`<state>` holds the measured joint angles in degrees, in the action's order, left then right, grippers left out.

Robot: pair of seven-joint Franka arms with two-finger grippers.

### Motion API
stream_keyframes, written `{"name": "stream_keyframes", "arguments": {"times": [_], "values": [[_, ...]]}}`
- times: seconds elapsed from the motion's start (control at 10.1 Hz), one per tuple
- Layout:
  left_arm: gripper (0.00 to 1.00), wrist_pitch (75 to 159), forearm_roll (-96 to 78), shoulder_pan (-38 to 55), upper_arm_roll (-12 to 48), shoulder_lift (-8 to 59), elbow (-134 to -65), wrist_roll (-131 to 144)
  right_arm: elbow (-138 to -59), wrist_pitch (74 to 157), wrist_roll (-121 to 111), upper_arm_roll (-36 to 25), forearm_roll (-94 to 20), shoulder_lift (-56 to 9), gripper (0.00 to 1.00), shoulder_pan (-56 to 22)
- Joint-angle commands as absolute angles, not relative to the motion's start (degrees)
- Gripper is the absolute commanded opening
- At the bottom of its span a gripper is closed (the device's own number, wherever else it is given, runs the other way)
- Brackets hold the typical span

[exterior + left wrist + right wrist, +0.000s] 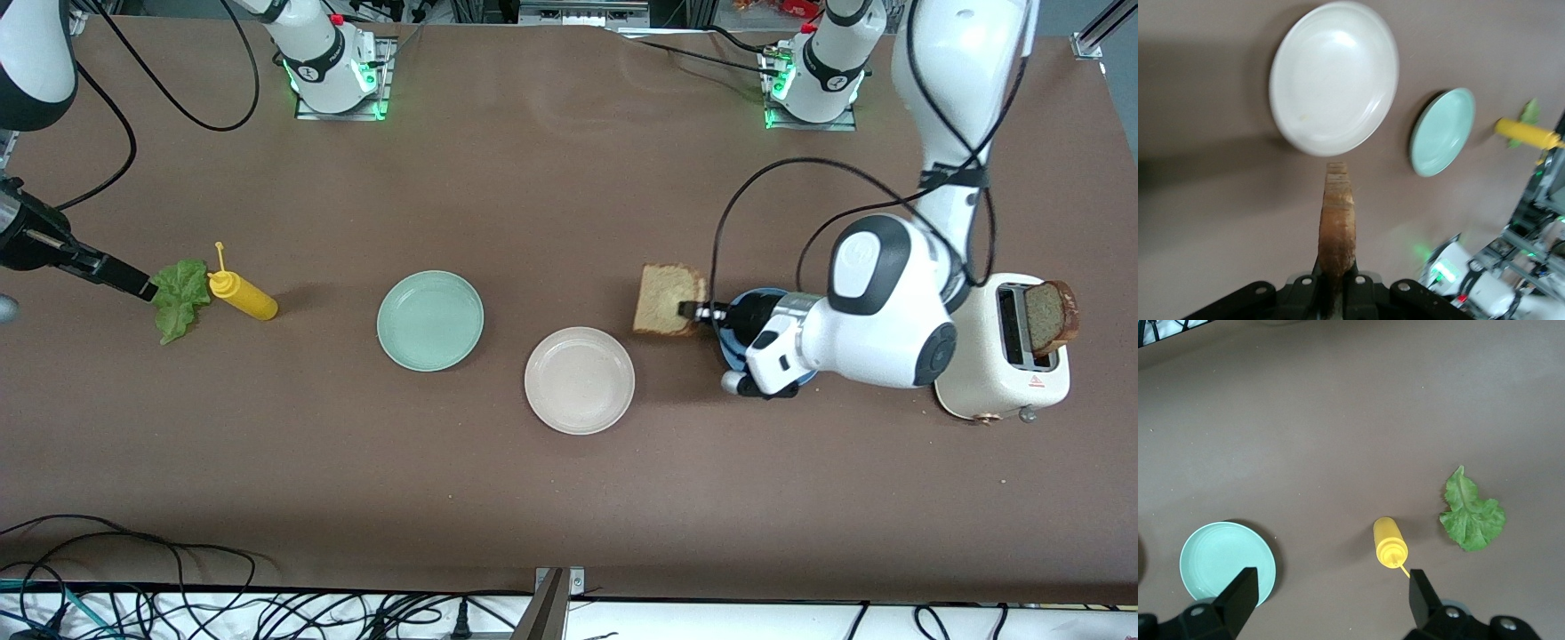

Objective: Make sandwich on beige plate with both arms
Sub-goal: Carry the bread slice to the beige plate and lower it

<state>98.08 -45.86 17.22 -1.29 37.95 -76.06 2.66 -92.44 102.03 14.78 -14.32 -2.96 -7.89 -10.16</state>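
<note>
My left gripper [691, 310] is shut on a tan bread slice [667, 300] with a brown crust, held on edge over the table between the beige plate [580, 380] and a blue plate [725, 354]. In the left wrist view the bread slice [1337, 223] stands pinched in the left gripper [1337, 275], with the bare beige plate [1333, 77] ahead of it. The green lettuce leaf [181, 299] lies at the right arm's end of the table. My right gripper [133, 283] hangs open by the leaf; in its wrist view the right gripper [1331, 580] holds nothing, with the lettuce leaf [1471, 517] off to one side.
A yellow squeeze bottle [242, 295] lies beside the lettuce. A mint-green plate [430, 320] sits between that bottle and the beige plate. A white toaster [1000, 356] at the left arm's end holds a second bread slice [1049, 316]. Cables run along the table edge nearest the camera.
</note>
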Motion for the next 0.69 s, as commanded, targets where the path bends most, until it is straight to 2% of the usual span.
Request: {"name": "stream_keyframes", "arguments": {"times": [0.0, 0.3, 0.59], "values": [[0.0, 102.1, -49.0, 20.6, -2.0, 40.8, -72.8, 3.8, -92.5, 102.3, 13.8, -14.3, -4.0, -7.6, 1.0, -9.9], [0.0, 105.8, -55.1, 22.8, -1.9, 45.3, -72.4, 3.6, -92.5, 102.2, 13.8, -14.3, -4.0, -7.6, 1.0, -9.9], [0.0, 116.2, -62.0, 26.7, -2.0, 49.0, -72.4, 3.9, -92.5, 102.2, 13.8, -14.3, -4.0, -7.6, 1.0, -9.9]]}}
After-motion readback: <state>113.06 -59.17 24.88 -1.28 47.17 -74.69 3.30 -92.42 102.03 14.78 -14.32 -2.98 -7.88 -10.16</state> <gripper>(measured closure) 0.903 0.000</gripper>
